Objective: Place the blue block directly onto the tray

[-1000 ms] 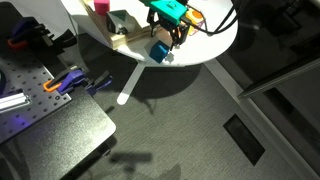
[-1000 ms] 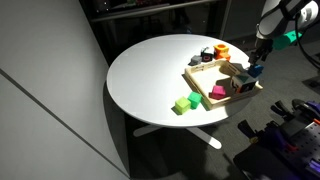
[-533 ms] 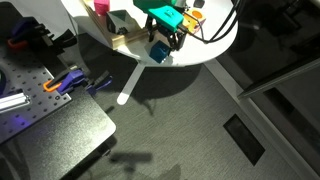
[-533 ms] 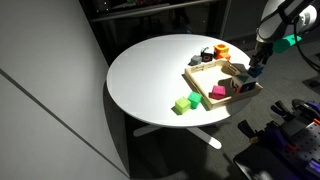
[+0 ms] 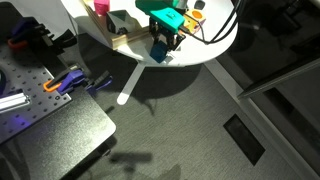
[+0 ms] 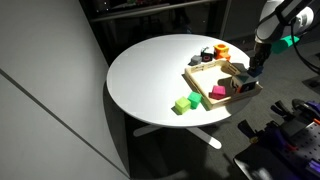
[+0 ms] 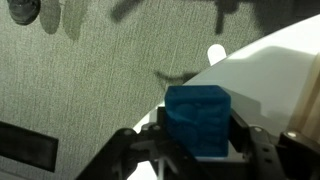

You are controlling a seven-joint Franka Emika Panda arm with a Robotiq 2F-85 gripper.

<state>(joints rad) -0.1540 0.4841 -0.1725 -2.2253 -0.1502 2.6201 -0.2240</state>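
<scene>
Gripping the blue block point(image 7: 197, 115) snug in my gripper point(image 7: 197, 142), I'm holding it by the tray point(image 6: 203, 76), near the table point(image 6: 150, 70) edge.

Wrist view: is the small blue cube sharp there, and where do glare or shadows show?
Wrist view: the small blue cube held in the gripper is slightly soft; the round white tabletop glares. An exterior view: dim, with shadows on the grey carpet.

The tray point(image 6: 204, 73) lies open in its far left part, but a pink block point(image 6: 218, 92) and darker pieces point(image 6: 239, 84) crowd its near right end, green blocks point(image 6: 184, 103) sit just off its near left corner, and the white tabletop point(image 6: 150, 65) spreads free leftward.
</scene>
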